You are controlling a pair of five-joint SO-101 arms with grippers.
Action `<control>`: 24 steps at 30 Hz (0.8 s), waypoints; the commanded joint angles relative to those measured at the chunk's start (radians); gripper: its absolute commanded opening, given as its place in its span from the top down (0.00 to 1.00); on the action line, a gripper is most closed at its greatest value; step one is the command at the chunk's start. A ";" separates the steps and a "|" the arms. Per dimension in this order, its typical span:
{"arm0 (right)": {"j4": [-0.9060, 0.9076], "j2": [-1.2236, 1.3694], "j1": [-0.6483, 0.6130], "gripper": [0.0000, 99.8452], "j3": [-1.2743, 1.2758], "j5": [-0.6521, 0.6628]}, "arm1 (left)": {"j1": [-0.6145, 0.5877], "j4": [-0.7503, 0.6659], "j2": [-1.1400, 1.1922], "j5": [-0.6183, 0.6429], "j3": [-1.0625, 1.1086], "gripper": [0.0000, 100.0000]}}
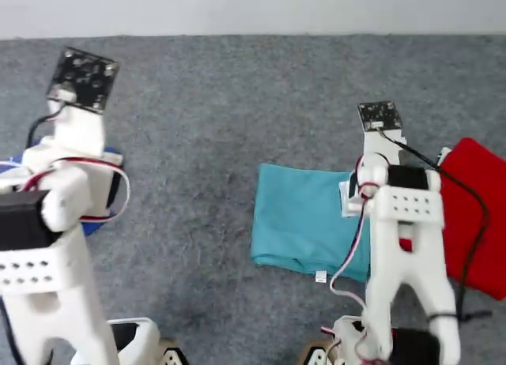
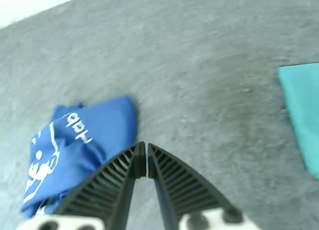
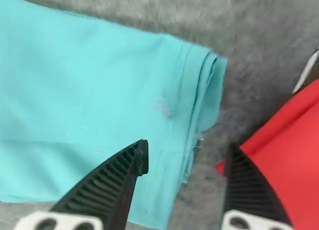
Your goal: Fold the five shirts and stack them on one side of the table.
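Observation:
A folded teal shirt lies flat on the grey table, with a red shirt just beside it at the right edge. My right gripper hangs open above the teal shirt's folded edge, one finger over the teal cloth, the other over the red shirt. A crumpled blue shirt with white print lies at the table's left side, partly hidden under the left arm in the high view. My left gripper is shut and empty, held above the table beside the blue shirt.
The grey felt-like table top stretches between the two arms and to the far edge. The teal shirt's corner shows in the left wrist view. Cables hang from the right arm.

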 commanded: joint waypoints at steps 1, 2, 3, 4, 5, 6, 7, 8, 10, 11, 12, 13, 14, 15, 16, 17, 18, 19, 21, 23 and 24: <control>-0.016 0.084 -0.008 0.74 -0.064 -0.066 | -0.069 0.012 -0.035 -0.011 0.015 0.99; -0.019 0.110 -0.008 0.74 -0.074 -0.084 | -0.083 0.012 -0.040 -0.011 0.021 0.99; -0.024 0.137 -0.008 0.74 -0.083 -0.101 | -0.095 0.012 -0.044 -0.011 0.024 0.99; -0.027 0.166 -0.008 0.74 -0.092 -0.112 | -0.104 0.012 -0.049 -0.011 0.027 0.99; -0.038 0.200 -0.008 0.74 -0.103 -0.123 | -0.110 0.012 -0.054 -0.012 0.028 0.99; -0.051 0.236 -0.010 0.74 -0.112 -0.129 | -0.112 0.012 -0.057 -0.012 0.028 0.99; -0.067 0.275 -0.010 0.74 -0.123 -0.141 | -0.112 0.012 -0.060 -0.012 0.028 0.99; -0.084 0.315 -0.010 0.74 -0.135 -0.158 | -0.112 0.012 -0.060 -0.012 0.028 0.99; -0.113 0.398 -0.010 0.74 -0.161 -0.190 | -0.112 0.012 -0.060 -0.012 0.028 0.99; -0.116 0.438 -0.010 0.74 -0.180 -0.195 | -0.112 0.012 -0.060 -0.012 0.028 0.99; -0.114 0.475 -0.010 0.74 -0.201 -0.198 | -0.112 0.012 -0.060 -0.012 0.028 0.99; -0.108 0.509 -0.010 0.74 -0.224 -0.199 | -0.112 0.012 -0.060 -0.012 0.028 0.99; -0.107 0.539 -0.010 0.74 -0.242 -0.201 | -0.112 0.012 -0.060 -0.012 0.028 0.99; -0.102 0.565 -0.016 0.74 -0.261 -0.201 | -0.112 0.012 -0.060 -0.012 0.028 0.99; -0.087 0.591 -0.024 0.76 -0.282 -0.196 | -0.112 0.012 -0.060 -0.012 0.028 0.99; -0.070 0.618 -0.030 0.79 -0.308 -0.196 | -0.112 0.012 -0.060 -0.012 0.028 0.99; -0.048 0.639 -0.033 0.84 -0.333 -0.186 | -0.112 0.012 -0.060 -0.012 0.028 0.99; -0.027 0.657 -0.033 0.90 -0.358 -0.161 | -0.112 0.012 -0.060 -0.012 0.028 0.99; 0.008 0.685 -0.028 1.00 -0.405 -0.103 | -0.112 0.012 -0.060 -0.012 0.028 0.99; 0.053 0.691 -0.012 0.97 -0.445 -0.074 | -0.112 0.012 -0.060 -0.012 0.028 0.99; 0.070 0.690 -0.001 0.98 -0.466 -0.068 | -0.112 0.012 -0.060 -0.012 0.028 0.99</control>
